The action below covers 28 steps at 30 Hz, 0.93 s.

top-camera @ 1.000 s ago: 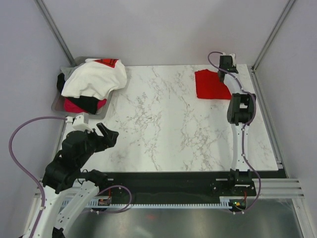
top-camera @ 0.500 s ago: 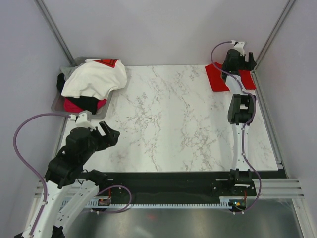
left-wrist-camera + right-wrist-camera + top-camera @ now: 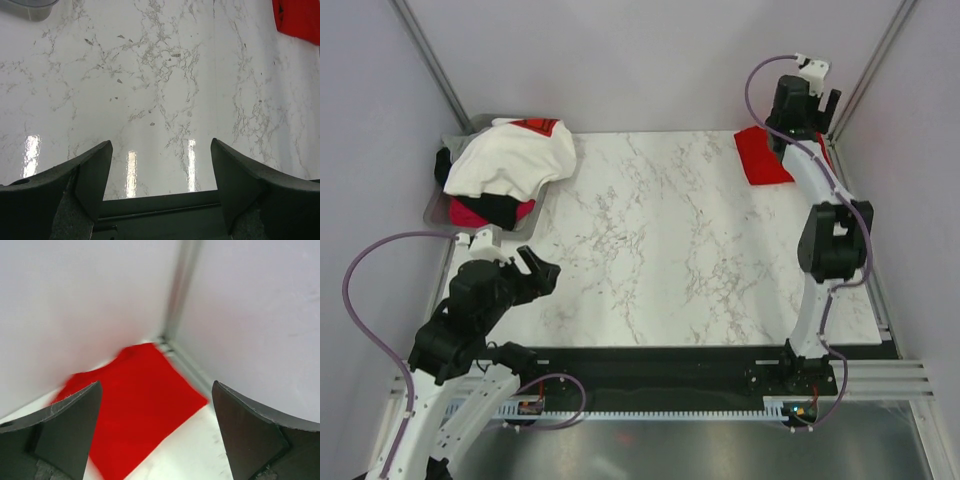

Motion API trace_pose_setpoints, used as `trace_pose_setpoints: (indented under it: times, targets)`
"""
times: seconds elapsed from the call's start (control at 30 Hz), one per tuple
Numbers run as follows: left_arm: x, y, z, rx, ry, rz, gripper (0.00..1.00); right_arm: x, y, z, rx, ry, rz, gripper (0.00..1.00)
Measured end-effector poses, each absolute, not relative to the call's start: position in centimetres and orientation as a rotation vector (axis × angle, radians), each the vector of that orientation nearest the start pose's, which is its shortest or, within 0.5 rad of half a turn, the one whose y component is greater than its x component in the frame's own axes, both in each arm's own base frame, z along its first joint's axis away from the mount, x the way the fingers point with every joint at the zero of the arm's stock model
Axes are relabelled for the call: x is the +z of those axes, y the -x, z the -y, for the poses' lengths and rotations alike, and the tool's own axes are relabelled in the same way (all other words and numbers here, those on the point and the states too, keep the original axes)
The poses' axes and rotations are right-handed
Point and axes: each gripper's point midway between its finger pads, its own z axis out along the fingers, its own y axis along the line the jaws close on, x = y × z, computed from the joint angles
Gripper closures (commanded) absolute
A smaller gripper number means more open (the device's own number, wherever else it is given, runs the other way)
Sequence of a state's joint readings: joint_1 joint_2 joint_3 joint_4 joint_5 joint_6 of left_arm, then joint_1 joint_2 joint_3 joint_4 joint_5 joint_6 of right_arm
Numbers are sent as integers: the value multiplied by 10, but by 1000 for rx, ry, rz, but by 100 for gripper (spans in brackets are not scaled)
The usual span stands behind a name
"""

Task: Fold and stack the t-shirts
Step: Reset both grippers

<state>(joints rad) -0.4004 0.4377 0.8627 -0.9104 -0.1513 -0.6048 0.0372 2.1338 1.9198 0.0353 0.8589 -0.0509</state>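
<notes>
At the far left corner of the table (image 3: 660, 240) the grey tray (image 3: 30, 7) holds a loose heap. The white shirt (image 3: 510, 160), its red mark showing, lies on top, with the black shirt (image 3: 500, 208) and the magenta shirt (image 3: 467, 213) bunched beneath it. None of these three looks folded.

The left gripper (image 3: 160, 145) is held well up over the near left of the table, jaws wide and empty, well apart from the heap.

At the far right corner the red shirt (image 3: 760, 158) lies flat as a folded square, which probably marks the spot for the stack. The right gripper (image 3: 156, 385) is raised above it, jaws wide, holding nothing.

The step in hand seems to be fetching the next shirt, most likely the white one. To do it well, the left arm should reach to the tray and pinch only the top layer near a free edge, such as a hem or shoulder. It should then lift slowly so the black cloth underneath does not drag along. The shirt should be spread flat on the open middle of the table for folding.
</notes>
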Motion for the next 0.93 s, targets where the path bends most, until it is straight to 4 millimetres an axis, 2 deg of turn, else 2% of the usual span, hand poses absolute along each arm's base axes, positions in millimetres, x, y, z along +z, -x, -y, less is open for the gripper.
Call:
trace_pose_setpoints:
  times: [0.1, 0.17, 0.2, 0.27, 0.33, 0.37, 0.43, 0.5, 0.53, 0.57, 0.6, 0.63, 0.7, 0.83, 0.93]
  targets:
    - [236, -170, 68, -473, 309, -2044, 13, 338, -553, 30, -426, -478, -1615, 2]
    - [238, -169, 68, -478, 309, -2031, 13, 368, -514, -26, -210, -429, -1600, 2]
    - [239, -168, 67, -481, 309, -2027, 13, 377, -493, -54, -99, -394, -1606, 2]
    - [240, -168, 68, -486, 307, -2024, 13, 375, -456, -100, 108, -330, -1642, 2]
    - [240, -167, 69, -494, 302, -2027, 13, 347, -422, -137, 256, -267, -1726, 2]
    - [240, -167, 70, -500, 299, -2028, 13, 323, -402, -158, 336, -228, -1785, 2]
    - [240, -167, 71, -507, 295, -2029, 13, 263, -357, -198, 460, -127, -1945, 2]
    - [240, -167, 72, -510, 292, -2030, 13, 202, -308, -225, 532, -39, -2121, 2]
    - [240, -167, 72, -510, 292, -2029, 13, 179, -284, -231, 554, -3, -2192, 2]
    - [240, -167, 72, -511, 292, -2029, 13, 164, -268, -232, 562, 13, -2240, 2]
    - [240, -167, 72, -511, 292, -2028, 13, 153, -250, -230, 577, 13, -2282, 2]
    - [240, -167, 72, -511, 292, -2027, 13, 151, -240, -227, 591, 3, -2294, 2]
    - [240, -167, 72, -511, 292, -2027, 13, 162, -224, -220, 658, -38, -2268, 2]
    - [240, -167, 72, -511, 292, -2027, 13, 197, -208, -215, 809, -105, -2151, 2]
    - [240, -167, 72, -511, 292, -2027, 13, 204, -201, -213, 852, -125, -2128, 2]
